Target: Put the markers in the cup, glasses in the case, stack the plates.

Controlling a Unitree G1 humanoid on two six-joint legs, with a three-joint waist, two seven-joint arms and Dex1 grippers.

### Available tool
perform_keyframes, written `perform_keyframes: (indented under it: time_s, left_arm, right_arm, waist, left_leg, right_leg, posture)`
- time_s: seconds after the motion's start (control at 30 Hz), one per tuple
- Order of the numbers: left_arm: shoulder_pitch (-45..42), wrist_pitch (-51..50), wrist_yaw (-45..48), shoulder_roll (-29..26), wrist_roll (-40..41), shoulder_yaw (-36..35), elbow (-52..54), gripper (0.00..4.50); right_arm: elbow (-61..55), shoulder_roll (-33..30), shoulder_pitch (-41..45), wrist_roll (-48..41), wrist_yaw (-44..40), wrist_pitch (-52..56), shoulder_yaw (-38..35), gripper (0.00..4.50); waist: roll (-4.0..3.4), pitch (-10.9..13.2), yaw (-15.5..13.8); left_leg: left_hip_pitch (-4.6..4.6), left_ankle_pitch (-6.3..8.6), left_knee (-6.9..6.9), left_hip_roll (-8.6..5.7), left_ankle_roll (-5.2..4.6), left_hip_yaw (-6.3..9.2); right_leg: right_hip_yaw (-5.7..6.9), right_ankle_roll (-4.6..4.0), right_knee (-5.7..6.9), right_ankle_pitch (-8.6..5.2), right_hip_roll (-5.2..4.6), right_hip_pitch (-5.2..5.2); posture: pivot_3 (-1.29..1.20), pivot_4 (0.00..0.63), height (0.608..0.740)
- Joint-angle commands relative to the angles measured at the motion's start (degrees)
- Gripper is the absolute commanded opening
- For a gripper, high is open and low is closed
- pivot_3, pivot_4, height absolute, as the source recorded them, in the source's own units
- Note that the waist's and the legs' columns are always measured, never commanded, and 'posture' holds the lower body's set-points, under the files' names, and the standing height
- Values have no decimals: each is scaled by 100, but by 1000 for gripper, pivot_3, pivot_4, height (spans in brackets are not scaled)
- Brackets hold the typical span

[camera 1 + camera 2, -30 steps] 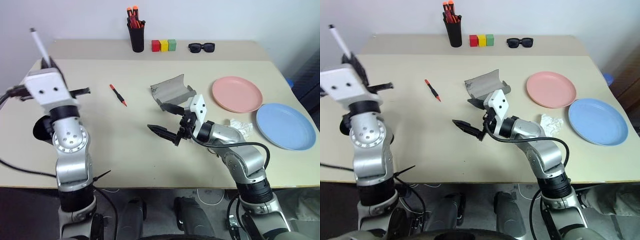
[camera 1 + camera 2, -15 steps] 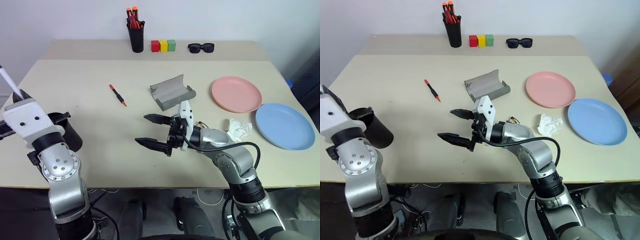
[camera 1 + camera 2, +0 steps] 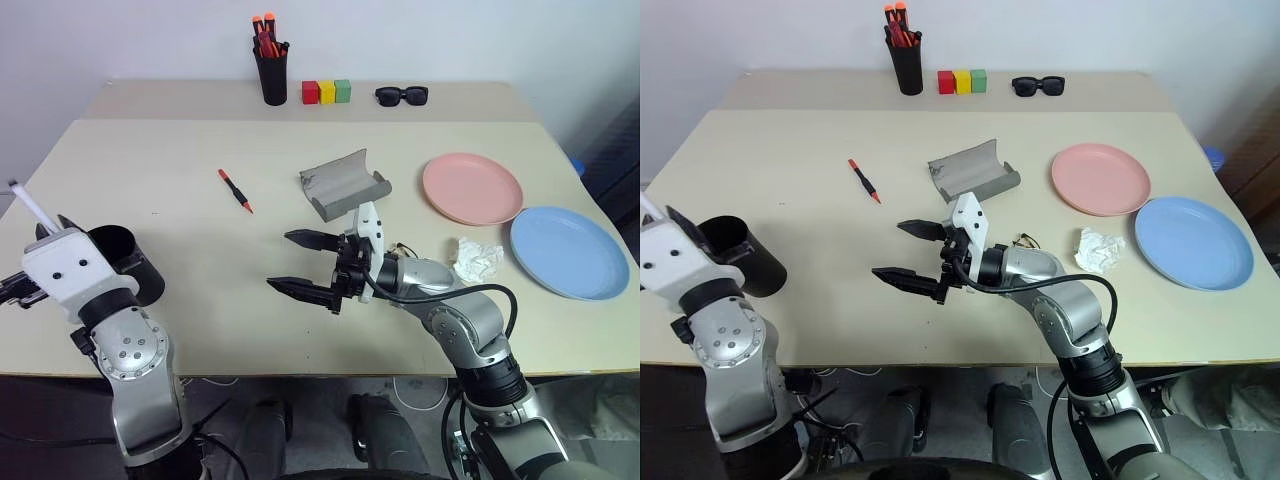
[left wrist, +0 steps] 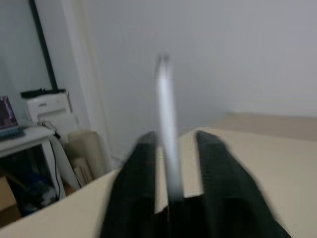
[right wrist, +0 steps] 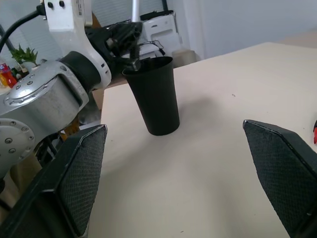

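Observation:
The white marker (image 3: pixel 27 203) stands upright between the fingers of my left gripper (image 3: pixel 52 226), just behind the rim of the black cup (image 3: pixel 135 275) at the table's left edge. In the left wrist view the left gripper (image 4: pixel 173 136) is open, its jaws standing wider than the marker (image 4: pixel 168 124). The red marker (image 3: pixel 236 189) lies on the table. My right gripper (image 3: pixel 281 260) hovers open and empty mid-table, pointing left at the cup (image 5: pixel 151 94). The grey case (image 3: pixel 345 183) lies open. The glasses (image 3: pixel 400 247) peek out behind my right forearm. The pink plate (image 3: pixel 473 188) and blue plate (image 3: pixel 570 252) lie side by side.
At the back stand a tall black cup of red-orange pens (image 3: pixel 272 70), three coloured blocks (image 3: pixel 328 91) and black sunglasses (image 3: pixel 402 95). A crumpled white paper (image 3: pixel 475 258) lies between my right arm and the blue plate. The cup sits close to the table's left edge.
My left hand has sunk and drawn back to the black cup with the white marker, and its jaws have parted. The right gripper swung a little left, then held still.

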State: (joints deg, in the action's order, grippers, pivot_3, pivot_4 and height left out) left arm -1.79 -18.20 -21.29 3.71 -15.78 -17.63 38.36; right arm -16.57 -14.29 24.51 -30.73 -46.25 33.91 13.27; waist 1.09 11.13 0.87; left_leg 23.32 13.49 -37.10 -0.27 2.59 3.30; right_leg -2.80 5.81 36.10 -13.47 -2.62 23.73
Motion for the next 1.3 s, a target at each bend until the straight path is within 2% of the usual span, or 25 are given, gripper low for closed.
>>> perform_keyframes:
  time_s: [0.03,0.23,0.4,0.5,0.6,0.7,0.73,0.8,0.9,1.07,1.17,1.3]
  left_arm:
    - [-44,70,-32,-16,-83,30,114,3112]
    - [-189,62,4,-51,-30,42,130,3112]
    - [-1366,-274,671,-410,445,353,-66,3112]
    - [-2315,-1436,1103,-454,886,515,-619,3112]
    - [-3141,-2836,958,-319,1027,316,-1406,3112]
    - [-4064,-3564,438,-154,1038,-25,-2607,3964]
    - [-4388,-3847,297,-184,986,-71,-3136,4428]
    - [-4919,-4154,135,-230,1059,-266,-4006,4477]
    - [-5612,-3813,-23,-240,1540,-887,-5320,4477]
    - [-6438,-3271,-223,-591,1996,-1352,-7472,4477]
    - [-6767,-2704,-342,-825,2117,-1386,-8582,4477]
    - [-6992,-2037,-473,-1039,2205,-1317,-9546,4477]
  right_arm:
    - [-190,38,1,-111,19,-8,-21,4500]
    - [-192,47,-6,-122,32,10,-24,4500]
    - [-92,126,49,-103,135,-48,-115,4500]
    - [14,212,102,-121,293,-70,-272,4500]
    - [107,281,151,-85,420,-106,-359,4500]
    - [154,311,173,-30,514,-157,-387,4500]
    - [147,314,166,-18,537,-166,-391,4500]
    - [128,310,153,-11,572,-178,-394,4500]
    - [63,287,94,-8,635,-182,-409,4500]
    - [-48,251,-13,-11,739,-174,-419,4500]
    - [-113,227,-67,-19,804,-161,-430,4500]
    - [-190,179,-141,-21,876,-125,-442,4500]
  waist:
    - [0,0,3]
    - [0,0,-1]
    - [2,0,-25]
    - [2,-1,-10]
    - [2,-1,12]
    - [6,3,28]
    - [6,3,37]
    - [6,4,25]
    - [7,4,20]
    - [7,4,17]
    - [7,4,16]
    - [7,4,17]
  left_leg:
    - [0,0,0,0,0,0]
    - [0,0,0,0,0,0]
    - [2,0,-3,0,0,2]
    - [0,0,-7,-2,0,2]
    - [-1,0,-5,-3,0,3]
    - [0,1,-1,-2,-2,7]
    - [1,0,-1,-1,-2,11]
    - [2,0,3,-1,-2,12]
    - [4,0,5,-3,-2,10]
    - [5,0,8,-4,-1,9]
    - [8,0,9,-4,0,9]
    - [9,0,10,-5,0,7]
  right_leg:
    - [0,0,0,0,0,0]
    - [0,-1,0,0,0,0]
    - [3,-1,0,0,0,-1]
    - [5,1,-2,1,1,-6]
    - [5,19,-3,10,1,-7]
    - [5,21,1,10,6,-2]
    - [7,21,3,10,8,1]
    - [7,22,3,10,9,3]
    - [8,23,0,10,4,5]
    - [8,23,0,10,1,9]
    - [8,24,1,11,1,13]
    - [7,24,1,11,-1,15]
  posture:
    - [0,150,740]
    - [0,150,740]
    - [0,150,740]
    - [0,150,740]
    - [0,150,740]
    - [0,150,740]
    - [0,150,740]
    - [0,150,740]
    - [0,150,740]
    - [0,150,740]
    - [0,150,740]
    - [0,150,740]
